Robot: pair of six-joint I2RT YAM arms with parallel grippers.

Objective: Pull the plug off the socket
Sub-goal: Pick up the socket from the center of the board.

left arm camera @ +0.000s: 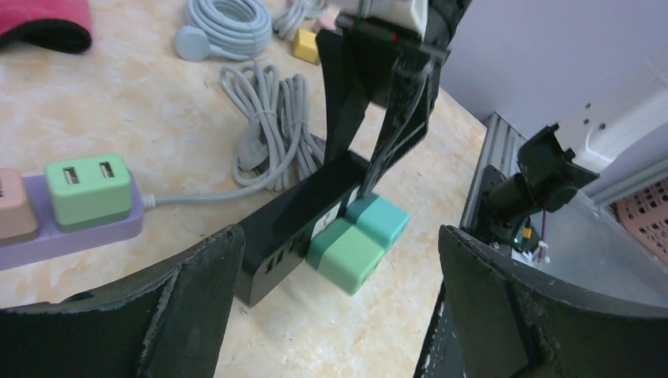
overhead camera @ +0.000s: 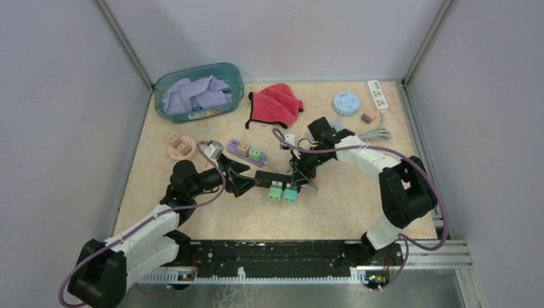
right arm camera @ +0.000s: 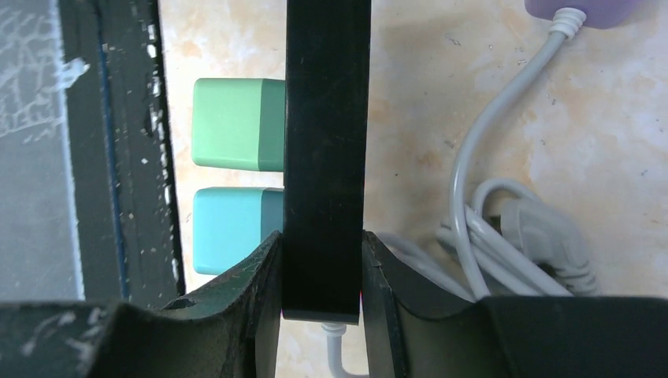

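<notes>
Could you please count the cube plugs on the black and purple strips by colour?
Green plugs: 2, one each on the black strip and purple strip
Teal plug: 1, on the black strip
Pink plug: 1, on the purple strip
Total: 4

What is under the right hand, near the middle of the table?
The right hand is shut on a black power strip. A light green plug and a teal plug sit in the strip's side. The part of the strip between the fingers is covered.
</notes>
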